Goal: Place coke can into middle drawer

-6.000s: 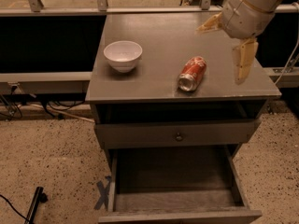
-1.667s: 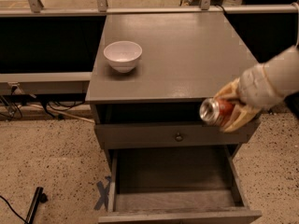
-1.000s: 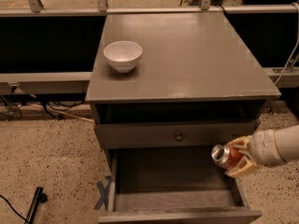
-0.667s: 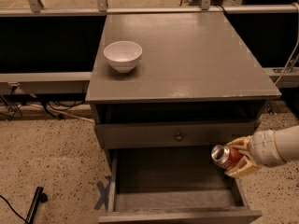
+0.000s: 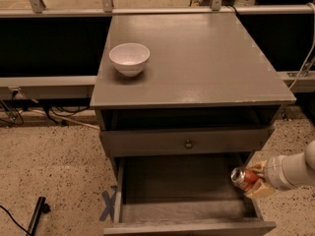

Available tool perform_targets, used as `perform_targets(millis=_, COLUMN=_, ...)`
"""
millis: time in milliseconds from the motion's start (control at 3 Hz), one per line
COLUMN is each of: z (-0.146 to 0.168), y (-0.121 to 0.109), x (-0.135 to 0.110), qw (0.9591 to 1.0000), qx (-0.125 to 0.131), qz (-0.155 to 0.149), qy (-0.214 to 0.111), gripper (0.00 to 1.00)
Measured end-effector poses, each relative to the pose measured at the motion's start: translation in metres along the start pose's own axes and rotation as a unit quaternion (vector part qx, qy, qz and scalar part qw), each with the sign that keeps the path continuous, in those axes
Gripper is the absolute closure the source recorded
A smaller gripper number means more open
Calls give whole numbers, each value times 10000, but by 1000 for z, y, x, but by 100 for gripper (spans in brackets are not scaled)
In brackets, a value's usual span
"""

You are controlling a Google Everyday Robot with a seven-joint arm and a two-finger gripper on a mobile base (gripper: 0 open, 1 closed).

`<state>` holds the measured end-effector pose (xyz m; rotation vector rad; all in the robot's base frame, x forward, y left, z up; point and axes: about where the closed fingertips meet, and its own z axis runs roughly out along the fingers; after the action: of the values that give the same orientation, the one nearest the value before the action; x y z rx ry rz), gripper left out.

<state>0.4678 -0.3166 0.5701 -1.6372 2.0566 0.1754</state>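
Note:
The coke can [image 5: 243, 177] is red with a silver end and lies on its side in my gripper [image 5: 254, 179], which is shut on it. The gripper reaches in from the right edge and holds the can over the right side of the middle drawer [image 5: 182, 181]. The drawer is pulled out and shows its grey floor and thin side walls. The can's silver end points left, over the drawer floor. I cannot tell whether the can touches the drawer.
A white bowl [image 5: 129, 58] stands on the grey cabinet top [image 5: 197, 58] at the left. A shut drawer front with a small round knob [image 5: 188, 144] sits above the open drawer. A black object [image 5: 37, 215] and cables lie on the speckled floor at the left.
The gripper took the can off the cabinet top, carried it down past the front edge and lowered it to the right side of the open drawer. Over the last second it moved down and to the right.

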Motion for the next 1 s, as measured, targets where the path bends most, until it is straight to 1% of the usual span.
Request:
perform_targets(millis=333, z=59, y=10, x=57, qw=9997, qx=150, qz=155, qy=89, gripper=100)
perform_targets(millis=667, z=95, y=15, x=62, qw=9998, qx=-56, qz=-75, qy=196, gripper=100)
perform_targets(millis=1000, z=116, y=15, x=43, qw=9977, qx=-407, qz=-429, qy=335, gripper=100)
